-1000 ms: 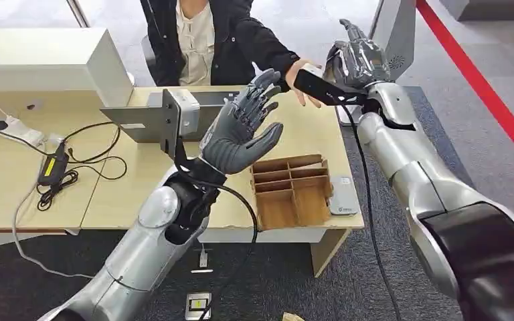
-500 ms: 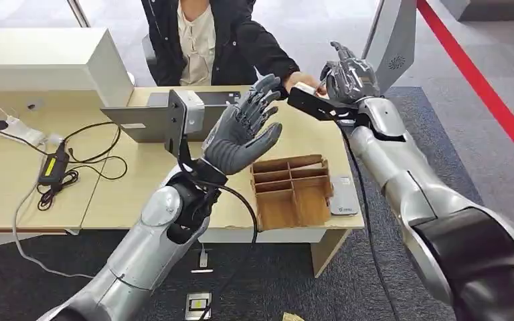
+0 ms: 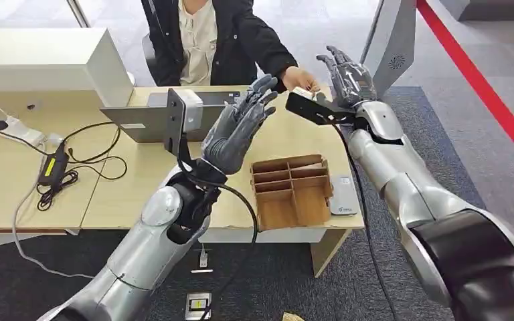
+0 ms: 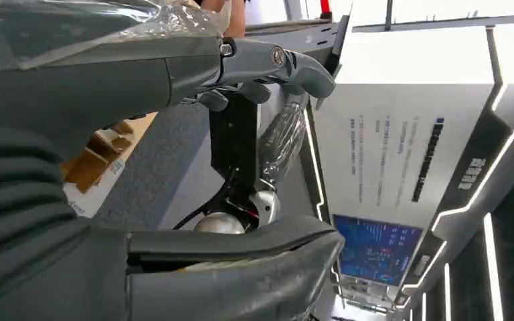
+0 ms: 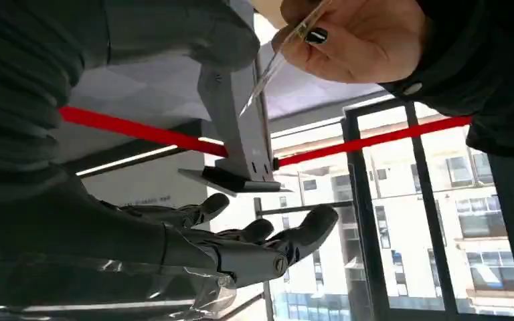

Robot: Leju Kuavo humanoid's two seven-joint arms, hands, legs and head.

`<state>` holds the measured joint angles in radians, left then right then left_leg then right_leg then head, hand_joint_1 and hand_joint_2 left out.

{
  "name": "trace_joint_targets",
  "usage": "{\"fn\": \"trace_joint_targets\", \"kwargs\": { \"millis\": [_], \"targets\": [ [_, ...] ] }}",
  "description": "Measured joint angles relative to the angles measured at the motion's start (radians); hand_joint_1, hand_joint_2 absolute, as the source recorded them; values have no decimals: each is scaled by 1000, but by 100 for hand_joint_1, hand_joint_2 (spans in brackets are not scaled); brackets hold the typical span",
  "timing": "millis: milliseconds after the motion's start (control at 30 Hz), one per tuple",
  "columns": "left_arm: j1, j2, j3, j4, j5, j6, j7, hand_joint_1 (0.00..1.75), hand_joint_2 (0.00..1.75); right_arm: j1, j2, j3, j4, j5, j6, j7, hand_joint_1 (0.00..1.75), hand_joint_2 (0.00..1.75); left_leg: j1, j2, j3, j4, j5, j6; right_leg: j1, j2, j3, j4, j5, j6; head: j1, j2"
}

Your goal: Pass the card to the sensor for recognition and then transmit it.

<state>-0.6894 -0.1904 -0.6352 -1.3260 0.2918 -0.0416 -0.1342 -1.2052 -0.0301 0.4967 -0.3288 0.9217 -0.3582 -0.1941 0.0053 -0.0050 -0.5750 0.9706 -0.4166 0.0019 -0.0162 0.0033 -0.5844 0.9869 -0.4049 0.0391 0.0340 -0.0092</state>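
Two hands up over the bench [image 3: 134, 200]. Left hand [image 3: 237, 134] raised above the middle, fingers spread wide, holding nothing. Right hand [image 3: 348, 77] raised at the far right corner, fingers stretched apart, palm bare, nothing held. Card [image 3: 301, 91] pinched in a person's hand [image 3: 300, 79], just beside the right hand, near its thumb; same card [image 5: 288, 47] seen thin and edge-on from the right wrist view, between the person's fingertips. Person in a dark jacket [image 3: 241, 40] sitting across the bench. Grey sensor box [image 3: 181, 117] fixed to the left wrist. Brown tray with small boxes [image 3: 293, 190] near the front edge. Black charger and cables [image 3: 53, 167] lying on the left side.
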Motion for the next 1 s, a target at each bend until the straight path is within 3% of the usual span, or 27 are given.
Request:
{"fn": "trace_joint_targets", "kwargs": {
  "millis": [233, 267, 400, 567, 667, 833, 1000],
  "targets": [
    [0, 1, 0, 0, -4, 32, -7, 0, 0, -16, 2, -23, -14, -113, -67, -131, 0, 175, 0, 0, 0, 0, 0, 0, 0, 0, 0, 0, 0, 0, 0, 0],
    [0, 1, 0, 0, -6, 37, -7, 0, 175, -15, 2, -29, -19, -136, -75, -149, 0, 175, 0, 0, 0, 0, 0, 0, 0, 0, 0, 0, 0, 0, 0, 0],
    [4, 8, 1, -5, -27, 70, 1, 0, 175, -2, 1, -58, -53, -262, -84, -215, 0, 175, 0, 0, 0, 0, 0, 0, 0, 0, 0, 0, 0, 0, 0, 0],
    [17, 20, 4, -22, -67, 87, 11, 0, 175, 71, -20, -98, -156, -452, -62, -205, 0, 175, 0, 0, 1, 0, 0, 0, 0, 0, 1, 0, 0, 0, 0, 0],
    [29, 23, 11, -23, -99, 87, 5, 0, 175, 175, -51, -137, -312, -651, -19, -130, 0, 175, 0, -1, 1, 0, 0, 0, 0, 0, 1, 0, 0, 0, 0, 0],
    [50, 35, 29, -40, -121, 87, 9, 0, 175, 379, -95, -208, -577, -953, 93, 67, 0, 175, 0, -1, 1, 0, -1, 0, 0, 0, 2, -1, 0, 0, 0, 0],
    [77, 48, 37, -60, -122, 84, 21, 0, 175, 557, -132, -266, -799, -1003, 114, 132, 0, 175, 0, -2, 1, 0, -1, 0, 0, 0, 2, -1, 0, 0, 0, 0]
  ]
}}
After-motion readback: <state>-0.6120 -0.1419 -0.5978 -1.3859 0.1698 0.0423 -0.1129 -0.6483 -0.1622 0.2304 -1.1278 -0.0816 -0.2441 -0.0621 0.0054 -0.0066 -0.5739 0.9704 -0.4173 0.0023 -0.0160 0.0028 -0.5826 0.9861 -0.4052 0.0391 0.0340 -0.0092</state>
